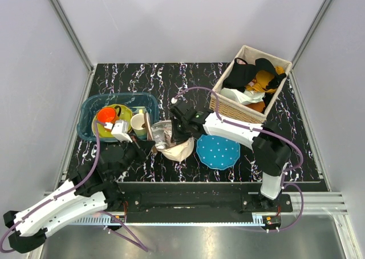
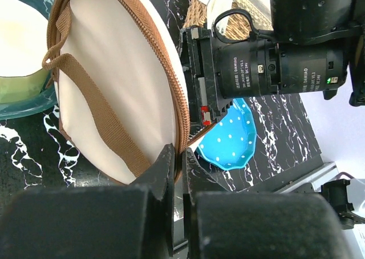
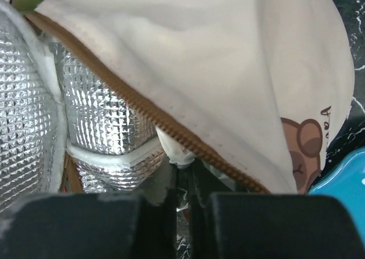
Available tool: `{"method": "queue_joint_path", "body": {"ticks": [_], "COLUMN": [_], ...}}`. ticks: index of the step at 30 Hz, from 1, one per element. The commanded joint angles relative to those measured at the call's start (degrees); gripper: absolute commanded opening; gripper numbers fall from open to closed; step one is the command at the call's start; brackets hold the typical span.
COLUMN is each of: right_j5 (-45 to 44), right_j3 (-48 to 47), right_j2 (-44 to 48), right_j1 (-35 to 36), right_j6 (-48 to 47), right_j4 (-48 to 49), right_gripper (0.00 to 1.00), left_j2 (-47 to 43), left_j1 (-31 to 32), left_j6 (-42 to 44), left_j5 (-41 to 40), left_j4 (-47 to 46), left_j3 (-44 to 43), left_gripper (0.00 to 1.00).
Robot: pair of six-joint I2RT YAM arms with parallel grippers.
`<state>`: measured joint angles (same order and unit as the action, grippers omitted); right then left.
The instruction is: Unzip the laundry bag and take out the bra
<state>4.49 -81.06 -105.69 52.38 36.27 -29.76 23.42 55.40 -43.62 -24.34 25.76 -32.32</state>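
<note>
A black, white-veined bench [image 1: 165, 79] sits between pale grey walls [image 1: 182, 19]. At centre frame in the top view lies the laundry bag [image 1: 180, 150], with a teal tub [image 1: 86, 113] to its left and a blue dotted disc [image 1: 218, 152] just beside it on the right. A wicker basket [image 1: 228, 108] stands upper right.

Only the left wrist view shows the bag's brown strap [image 2: 97, 110] and the left fingers [image 2: 170, 159] pinched together on the zip trim.

Only the right wrist view shows a bear print [image 3: 308, 139] and the right fingers [image 3: 197, 179] clamped on a white bit of material beside the zip edge.
</note>
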Motion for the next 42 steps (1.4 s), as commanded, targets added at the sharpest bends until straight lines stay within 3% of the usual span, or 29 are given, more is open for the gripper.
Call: {"method": "queue_joint_path", "body": {"ticks": [1,8,12,16,27,35,42], "right_j5": [-3.87,-8.44,-12.30,-13.72,-4.58,-5.80,-6.25], "right_j3": [1.07,3.01,5.80,10.82,11.28,2.32,2.13], "right_j2": [3.37,17.61,29.27,35.64,20.54,20.87,21.94], "right_j1": [0.36,0.27,0.27,0.27,0.35,0.27,0.27], "right_j6": [-0.32,-1.55,-0.59,1.25,2.23,-1.38,-1.82], "right_j4": [0.58,1.19,3.38,7.34,7.00,6.11,8.75], "right_gripper": [0.00,0.00,0.00,0.00,0.01,0.00,0.00], "left_j2": [3.63,12.51,13.41,13.67,17.10,17.19,17.27], "left_j1": [-0.20,-1.42,-9.58,-13.47,-13.65,-13.65,-13.91], "left_j6": [-0.59,5.73,8.81,9.34,8.55,12.58,15.05], "left_j5": [-0.18,1.22,10.77,15.45,21.08,15.91,16.16], "left_j4": [-2.64,-8.18,-10.72,-11.78,-15.56,-11.26,-10.20], "left_j3": [0.32,-2.48,-3.28,-2.75,-3.36,-12.66,-17.26], "left_gripper": [0.00,0.00,0.00,0.00,0.00,0.00,0.00]}}
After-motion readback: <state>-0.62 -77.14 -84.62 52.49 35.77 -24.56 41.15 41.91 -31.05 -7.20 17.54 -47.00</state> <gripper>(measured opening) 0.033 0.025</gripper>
